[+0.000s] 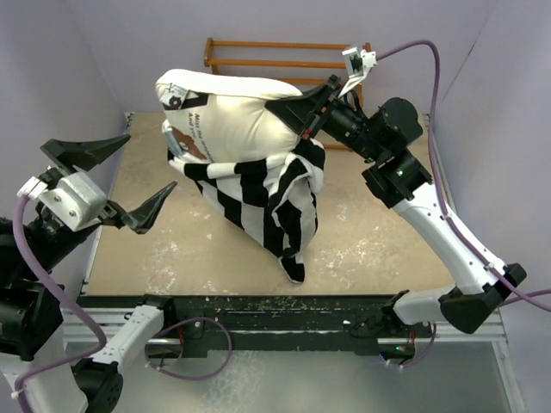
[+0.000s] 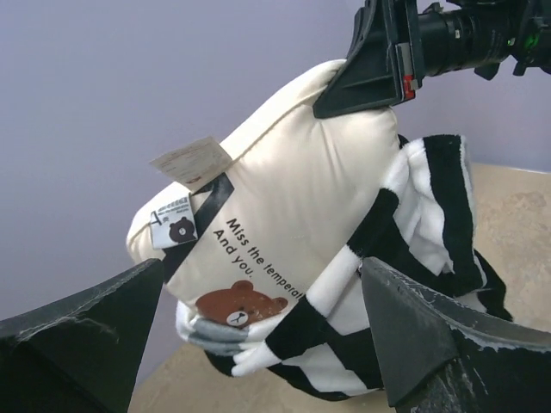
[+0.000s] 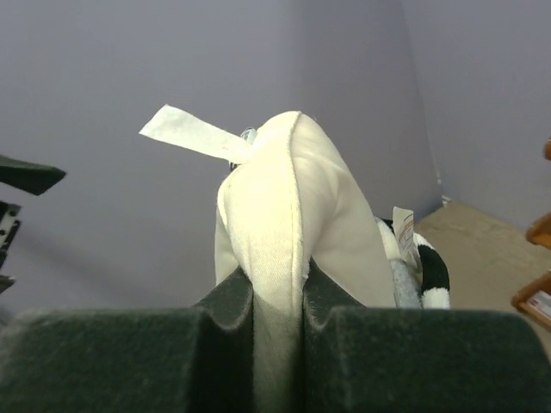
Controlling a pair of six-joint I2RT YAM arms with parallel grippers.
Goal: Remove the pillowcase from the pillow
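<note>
A wooden rack point(image 1: 277, 53) stands at the far edge of the tan table point(image 1: 172, 249), against the purple back wall. Nothing lies between the arms and the work apart from the fabric itself. A purple cable point(image 1: 430, 77) loops up beside the rack's right end.

The left gripper point(image 1: 148, 163) hangs well to the left of the rack and nearer the bases. Its black fingers point(image 1: 151, 209) are spread wide, holding nothing and touching nothing. The right gripper point(image 1: 307, 107) sits just in front of the rack's right half, its jaws pinched tight on a corner seam of the pillow point(image 1: 241, 112). In the right wrist view the cream fabric is squeezed into a narrow fold between the two pads.

The pillow hangs in the air just in front of the rack. Its long axis runs roughly along the rack's rails: the gripped corner is to the right, and the end with the bear print, black text and a black corner strap is to the left. A paper tag point(image 2: 191, 162) sticks out by that strap.

The pillowcase point(image 1: 267, 202) is bunched around the pillow's lower edge, on the side away from the rack. It drapes down in a striped wedge whose tip points toward the table's near edge — whether that tip rests on the table I cannot tell.
</note>
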